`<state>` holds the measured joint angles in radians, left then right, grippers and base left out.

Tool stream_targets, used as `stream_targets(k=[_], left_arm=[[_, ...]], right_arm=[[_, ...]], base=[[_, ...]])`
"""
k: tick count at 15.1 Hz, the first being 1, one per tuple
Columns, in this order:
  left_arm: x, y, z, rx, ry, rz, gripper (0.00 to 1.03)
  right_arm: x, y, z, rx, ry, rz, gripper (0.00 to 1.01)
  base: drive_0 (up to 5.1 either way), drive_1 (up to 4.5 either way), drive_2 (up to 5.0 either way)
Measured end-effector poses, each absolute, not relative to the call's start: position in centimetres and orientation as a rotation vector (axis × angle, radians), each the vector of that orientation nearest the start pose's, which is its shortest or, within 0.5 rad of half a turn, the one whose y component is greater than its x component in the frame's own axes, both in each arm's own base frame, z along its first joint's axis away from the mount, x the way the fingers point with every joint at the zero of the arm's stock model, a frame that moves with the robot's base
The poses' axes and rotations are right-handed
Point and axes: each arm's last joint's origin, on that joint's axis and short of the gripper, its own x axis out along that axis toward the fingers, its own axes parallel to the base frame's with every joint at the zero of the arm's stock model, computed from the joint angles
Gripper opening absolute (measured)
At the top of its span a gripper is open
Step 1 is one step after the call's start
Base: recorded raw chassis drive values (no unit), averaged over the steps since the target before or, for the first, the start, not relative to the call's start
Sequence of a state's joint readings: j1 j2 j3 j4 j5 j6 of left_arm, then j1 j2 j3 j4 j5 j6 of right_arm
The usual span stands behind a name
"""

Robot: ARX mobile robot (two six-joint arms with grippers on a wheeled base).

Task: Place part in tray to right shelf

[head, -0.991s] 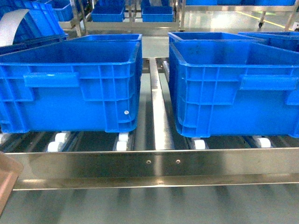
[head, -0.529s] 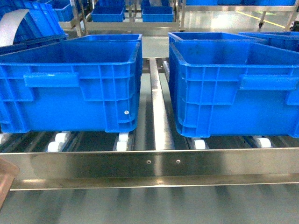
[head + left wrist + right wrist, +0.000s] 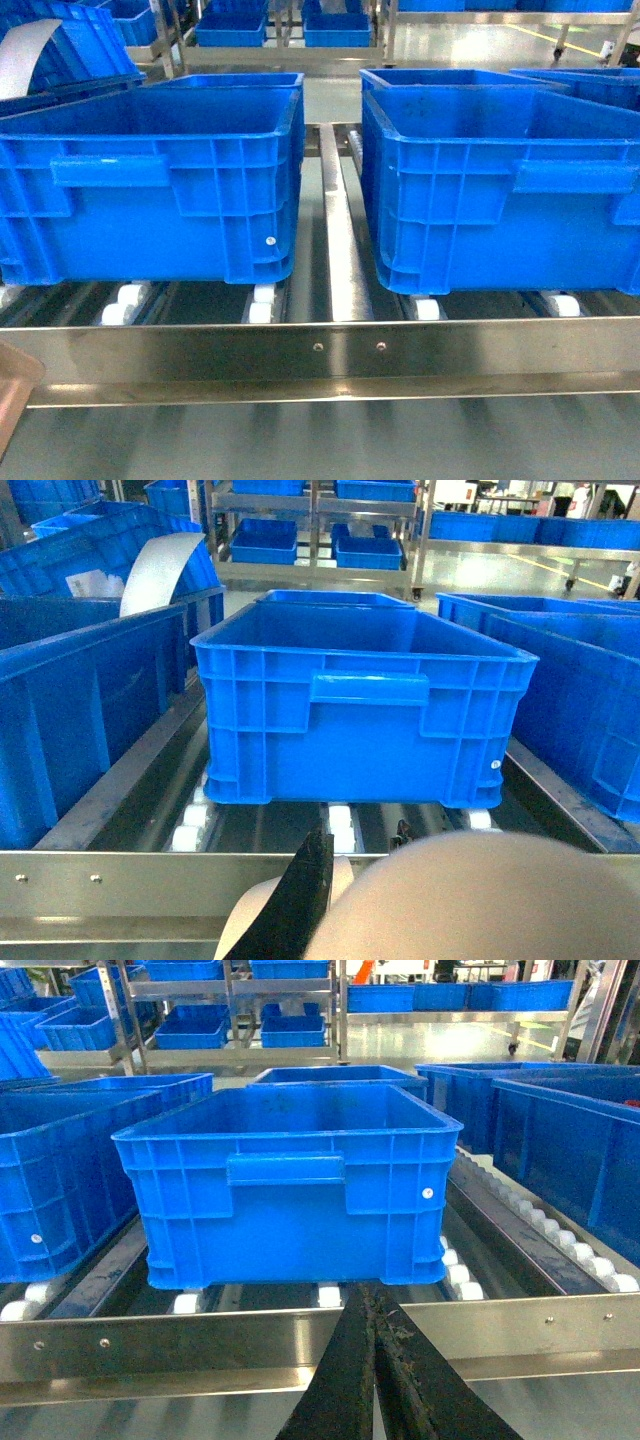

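Stage: early, delivery pending | tray [image 3: 470, 900] held low before right shelf [image 3: 330, 350] by left claw [image 3: 300, 900], grip unclear | right claw [image 3: 375, 1370] pressed together, empty | part unseen

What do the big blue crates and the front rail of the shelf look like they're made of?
The blue crates look like moulded plastic: uniform colour, ribbed walls, moulded handles, slight sheen. The front rail looks like brushed steel or similar metal: silvery, softly reflective, with two small screws at its middle.
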<state>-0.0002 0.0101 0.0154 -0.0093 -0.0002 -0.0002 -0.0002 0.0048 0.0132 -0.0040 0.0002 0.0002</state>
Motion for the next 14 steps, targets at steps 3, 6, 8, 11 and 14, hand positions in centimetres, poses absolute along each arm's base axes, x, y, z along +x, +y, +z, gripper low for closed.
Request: stream_targets(k=[3, 6, 8, 11, 14], left_arm=[[9.74, 0.0, 16.71, 0.0, 0.004, 0.0, 0.13], [9.74, 0.0, 16.71, 0.0, 0.004, 0.0, 0.13], [9.74, 0.0, 16.71, 0.0, 0.004, 0.0, 0.13], [9.74, 0.0, 16.71, 0.0, 0.004, 0.0, 0.13], [9.74, 0.0, 16.71, -0.001, 0.004, 0.0, 0.13]], right_arm=[[9.72, 0.0, 16.72, 0.0, -0.004, 0.0, 0.18], [9.72, 0.0, 16.72, 0.0, -0.004, -0.001, 0.57], [9.72, 0.0, 16.72, 0.0, -0.004, -0.001, 0.83], [9.72, 0.0, 16.72, 0.0, -0.004, -0.001, 0.98], [9.72, 0.0, 16.72, 0.0, -0.004, -0.001, 0.98]], base=[[0.0, 0.0, 0.0], [0.0, 0.0, 0.0], [0.0, 0.0, 0.0], [0.0, 0.0, 0.0], [0.0, 0.0, 0.0]])
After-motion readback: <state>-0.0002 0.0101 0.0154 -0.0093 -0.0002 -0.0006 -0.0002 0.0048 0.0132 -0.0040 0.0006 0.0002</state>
